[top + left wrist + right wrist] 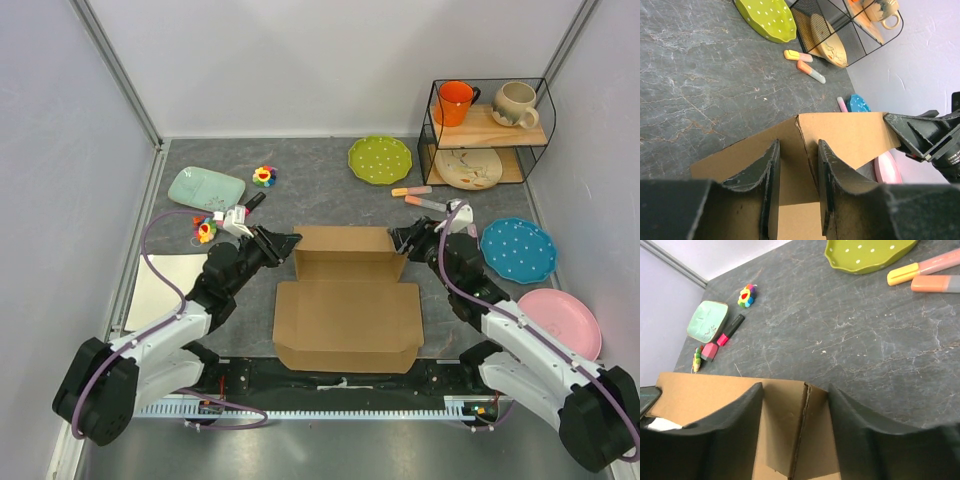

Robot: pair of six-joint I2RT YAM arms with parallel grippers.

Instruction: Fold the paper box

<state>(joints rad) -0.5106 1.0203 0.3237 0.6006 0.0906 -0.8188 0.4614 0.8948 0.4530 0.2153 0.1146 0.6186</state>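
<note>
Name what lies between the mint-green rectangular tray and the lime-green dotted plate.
A small multicoloured flower toy sits between the mint-green rectangular tray and the lime-green dotted plate. The top external view shows it best.

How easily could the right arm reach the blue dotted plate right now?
Probably easily: the blue plate lies beside that arm with nothing between, though the right claw straddles a corner of the paper box.
</note>
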